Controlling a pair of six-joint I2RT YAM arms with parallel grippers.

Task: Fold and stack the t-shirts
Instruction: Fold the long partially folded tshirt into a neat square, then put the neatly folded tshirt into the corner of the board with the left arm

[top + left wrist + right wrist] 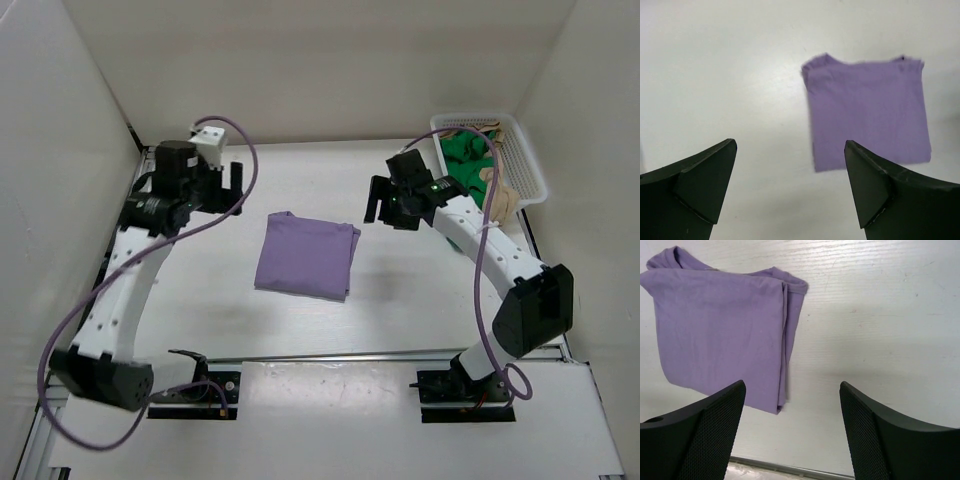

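You have the purple shirt (305, 257) lying folded and flat near the middle of the surface (400, 300). It forms a rough square, with its layered edges stacked along the right side. Bare surface shows all around it, narrowest toward the near rail (380, 355) that crosses in front of the arm bases. Your left gripper (232, 178) hangs off the shirt's back left corner, apart from the cloth. Its own wrist view shows the left gripper (790, 145) with jaws spread wide and nothing between them, the purple shirt (867, 115) lying beyond. Your right gripper (375, 205) sits just off the back right corner, near the cloth but not touching it. From its wrist, the right gripper (792, 385) also has its jaws spread and empty, the purple shirt (720, 340) to one side. The white basket (530, 160) fills the far right corner against the walls (300, 70). It holds the green shirt (465, 155), and the tan shirt (505, 205) drapes over its near rim.
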